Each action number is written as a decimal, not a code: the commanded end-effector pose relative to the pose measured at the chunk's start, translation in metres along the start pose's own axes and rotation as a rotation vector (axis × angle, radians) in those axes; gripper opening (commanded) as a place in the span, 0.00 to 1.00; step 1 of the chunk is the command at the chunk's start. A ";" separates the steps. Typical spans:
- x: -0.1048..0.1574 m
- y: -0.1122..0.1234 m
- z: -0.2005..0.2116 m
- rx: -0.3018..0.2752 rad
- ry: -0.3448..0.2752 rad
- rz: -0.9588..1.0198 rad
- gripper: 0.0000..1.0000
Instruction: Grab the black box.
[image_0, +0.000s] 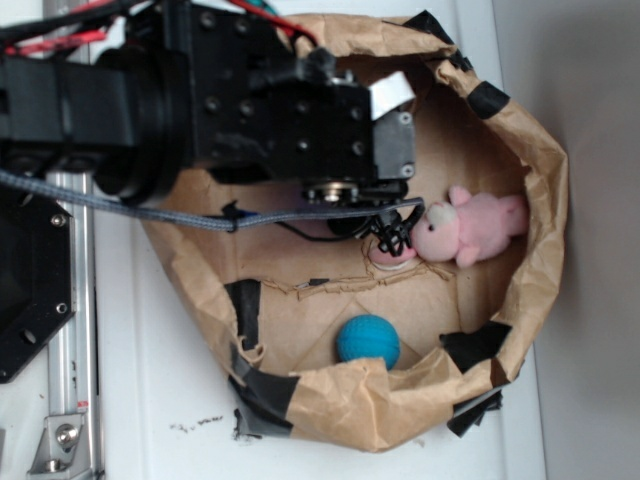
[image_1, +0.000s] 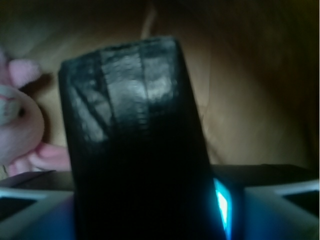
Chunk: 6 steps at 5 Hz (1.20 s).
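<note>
The black box (image_1: 135, 140) hides the pincer's tips.

Black box (image_1: 132, 135): glossy black skin, wrinkled and tape-like, catching highlights in the wrist view. Paper bin (image_0: 520, 170): crumpled matt brown kraft paper patched with semi-gloss black tape (image_0: 243, 310); pink plush toy (image_0: 470, 228) is soft fuzzy cloth, blue ball (image_0: 368, 340) has a matt, finely textured surface. Arm (image_0: 200, 90) housing is matt black plastic with metal screw heads, cable (image_0: 120, 205) is in grey braided sleeve, table (image_0: 150, 400) is smooth white, rail (image_0: 70, 400) at left is bare brushed metal.
</note>
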<state>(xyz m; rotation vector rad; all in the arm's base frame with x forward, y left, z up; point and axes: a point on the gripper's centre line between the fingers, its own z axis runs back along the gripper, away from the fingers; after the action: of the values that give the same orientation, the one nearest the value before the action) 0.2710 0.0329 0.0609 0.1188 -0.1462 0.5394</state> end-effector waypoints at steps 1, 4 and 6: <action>-0.003 -0.002 0.054 -0.146 0.038 -0.502 0.00; -0.003 0.015 0.080 -0.205 0.057 -0.655 0.00; 0.001 0.007 0.102 -0.205 0.036 -0.653 0.00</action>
<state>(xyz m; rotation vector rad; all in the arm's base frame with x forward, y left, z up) 0.2495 0.0156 0.1460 -0.0586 -0.0522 -0.1150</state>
